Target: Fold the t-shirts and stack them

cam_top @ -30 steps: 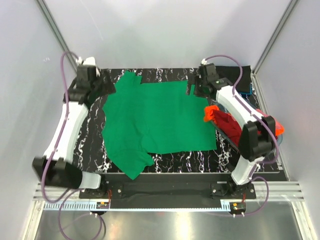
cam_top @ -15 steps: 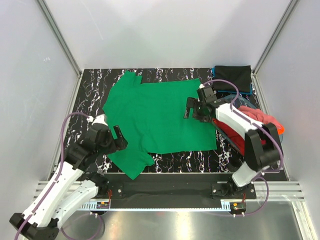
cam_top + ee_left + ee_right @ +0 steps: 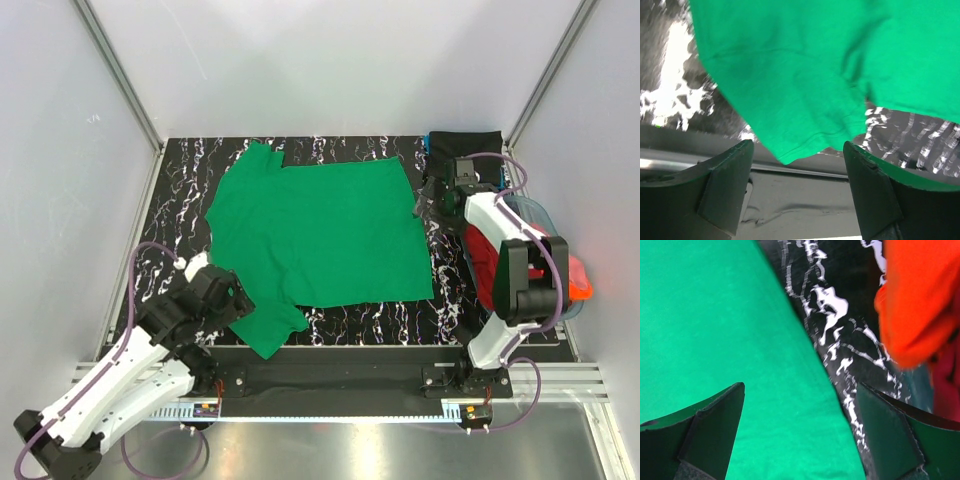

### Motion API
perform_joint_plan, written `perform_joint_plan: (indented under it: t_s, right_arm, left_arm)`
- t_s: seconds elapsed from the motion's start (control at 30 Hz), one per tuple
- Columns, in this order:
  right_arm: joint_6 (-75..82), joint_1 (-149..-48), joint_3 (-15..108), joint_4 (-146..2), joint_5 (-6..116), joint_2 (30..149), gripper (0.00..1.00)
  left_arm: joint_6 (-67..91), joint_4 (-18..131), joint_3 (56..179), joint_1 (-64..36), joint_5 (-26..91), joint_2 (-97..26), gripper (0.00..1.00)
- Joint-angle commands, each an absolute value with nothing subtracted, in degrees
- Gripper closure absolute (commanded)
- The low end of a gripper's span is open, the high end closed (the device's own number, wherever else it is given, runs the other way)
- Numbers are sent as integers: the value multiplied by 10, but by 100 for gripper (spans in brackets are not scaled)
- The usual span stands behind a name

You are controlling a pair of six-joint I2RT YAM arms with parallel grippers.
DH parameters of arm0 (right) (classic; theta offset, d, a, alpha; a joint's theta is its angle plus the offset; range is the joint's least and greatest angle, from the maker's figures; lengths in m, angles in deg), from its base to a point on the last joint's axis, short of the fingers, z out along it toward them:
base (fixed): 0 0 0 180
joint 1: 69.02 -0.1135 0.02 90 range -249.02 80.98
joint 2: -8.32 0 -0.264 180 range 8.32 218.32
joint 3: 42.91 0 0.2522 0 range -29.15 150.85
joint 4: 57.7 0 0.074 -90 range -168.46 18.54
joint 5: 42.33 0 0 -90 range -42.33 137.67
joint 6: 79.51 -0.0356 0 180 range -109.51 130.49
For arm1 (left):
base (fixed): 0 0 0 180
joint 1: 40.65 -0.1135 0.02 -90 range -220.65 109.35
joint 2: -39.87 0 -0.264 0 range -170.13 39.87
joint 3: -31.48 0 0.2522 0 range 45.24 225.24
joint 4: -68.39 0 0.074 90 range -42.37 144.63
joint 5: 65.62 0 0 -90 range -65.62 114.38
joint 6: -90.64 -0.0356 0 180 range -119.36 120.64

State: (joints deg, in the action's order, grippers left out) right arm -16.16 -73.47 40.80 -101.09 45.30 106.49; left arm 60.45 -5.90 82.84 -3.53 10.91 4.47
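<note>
A bright green t-shirt lies spread flat on the black marbled table. Its near left sleeve reaches toward the front edge and shows in the left wrist view. My left gripper is open and empty just left of that sleeve; in its own view the sleeve tip lies between the fingers. My right gripper is open and empty over the shirt's far right edge. An orange t-shirt and a maroon-red one lie at the right. A black shirt lies folded at the far right corner.
A clear plastic tub at the right side holds the red and orange shirts. A black rail runs along the table's front edge. White walls close in the left, back and right.
My left arm swung from the far left corner down to the near left sleeve. My right gripper came toward the shirt's middle right, then moved back to its far right edge.
</note>
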Motion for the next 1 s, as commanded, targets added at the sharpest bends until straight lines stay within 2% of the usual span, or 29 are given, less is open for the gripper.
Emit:
perform_joint_plan:
  t_s: [0.0,0.17,0.3,0.53,0.77,0.9,0.97]
  right_arm:
    - [-162,-746,399,-1020,461,990,0]
    - [-182,-745,341,-1020,499,907,0]
    - [-188,-747,293,-1025,525,836,0]
    - [-194,-787,228,-1039,525,798,0]
    - [-194,-799,208,-1045,524,783,0]
    - [-193,-800,206,-1051,519,776,0]
    - [-194,-805,202,-1063,501,778,0]
  left_arm:
    - [679,-80,817,-3,65,11,26]
    - [803,-86,776,100,41,10,29]
    - [842,-43,742,155,40,-10,29]
    - [893,53,714,238,40,-89,29]
    - [913,94,710,270,23,-181,29]
    - [910,126,697,272,0,-208,35]
    - [907,138,692,272,-9,-215,42]
